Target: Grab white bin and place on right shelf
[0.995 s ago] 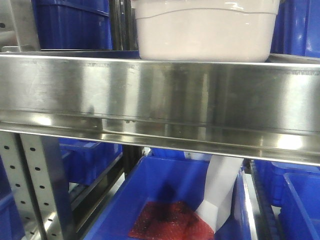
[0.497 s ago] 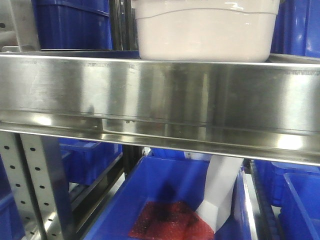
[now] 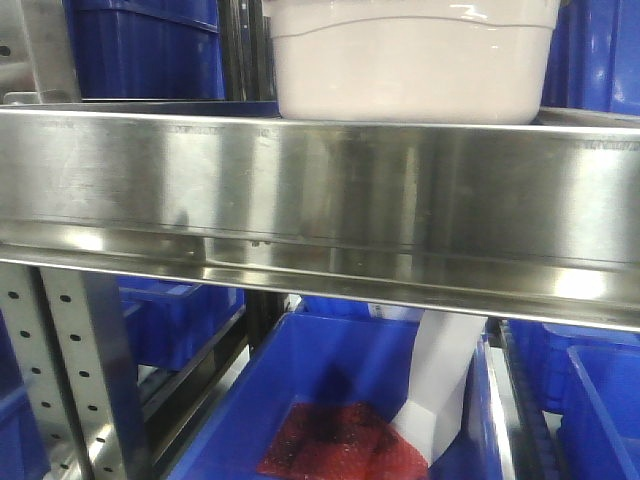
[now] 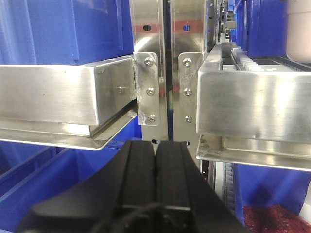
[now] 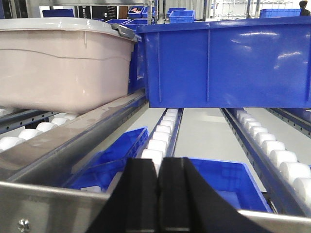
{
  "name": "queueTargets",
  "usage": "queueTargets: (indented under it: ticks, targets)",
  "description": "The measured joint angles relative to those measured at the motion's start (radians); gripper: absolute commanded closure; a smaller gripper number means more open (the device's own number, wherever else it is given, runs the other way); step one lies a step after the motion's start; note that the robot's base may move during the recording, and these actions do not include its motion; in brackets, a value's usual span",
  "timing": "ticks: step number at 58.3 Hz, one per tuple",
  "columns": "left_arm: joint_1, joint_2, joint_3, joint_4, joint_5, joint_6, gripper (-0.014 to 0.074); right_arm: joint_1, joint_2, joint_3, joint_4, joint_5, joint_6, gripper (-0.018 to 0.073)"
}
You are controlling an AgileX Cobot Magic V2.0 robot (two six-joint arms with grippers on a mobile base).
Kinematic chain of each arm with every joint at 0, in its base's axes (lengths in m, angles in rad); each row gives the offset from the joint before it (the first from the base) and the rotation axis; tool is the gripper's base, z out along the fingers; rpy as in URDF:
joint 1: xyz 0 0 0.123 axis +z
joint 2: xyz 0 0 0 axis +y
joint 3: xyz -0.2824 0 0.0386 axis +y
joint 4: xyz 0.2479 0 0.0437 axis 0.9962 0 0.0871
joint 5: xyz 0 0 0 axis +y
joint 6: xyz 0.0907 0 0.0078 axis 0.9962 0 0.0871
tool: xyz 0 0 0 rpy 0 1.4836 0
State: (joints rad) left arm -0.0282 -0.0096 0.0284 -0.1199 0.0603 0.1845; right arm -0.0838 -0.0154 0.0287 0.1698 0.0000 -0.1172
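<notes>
The white bin (image 3: 410,60), pale pinkish-white with a wavy moulded line, stands on the shiny steel shelf behind its broad front rail (image 3: 320,195). It also shows in the right wrist view (image 5: 63,63) at the left, on white rollers, beside a blue crate (image 5: 228,63). My right gripper (image 5: 159,162) is shut and empty, low in front of the shelf rail, apart from the bin. My left gripper (image 4: 156,145) is shut and empty, facing the perforated upright posts (image 4: 165,63) between two shelf rails. The bin's edge (image 4: 299,29) shows at the far right of the left wrist view.
Blue crates (image 3: 140,50) stand on the shelf on both sides of the bin. Below the rail a blue crate (image 3: 330,400) holds red material (image 3: 340,445) and a white object (image 3: 440,385). A perforated post (image 3: 60,370) stands at lower left. White roller tracks (image 5: 277,155) run along the shelf.
</notes>
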Motion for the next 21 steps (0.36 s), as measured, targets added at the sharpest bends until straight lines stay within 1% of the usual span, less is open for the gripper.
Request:
queueTargets:
  ticks: [21]
  targets:
    - [0.000, 0.000, 0.000, 0.000, 0.000, 0.000, 0.0714, 0.000, 0.000, 0.000, 0.002, 0.000, 0.000, 0.0487]
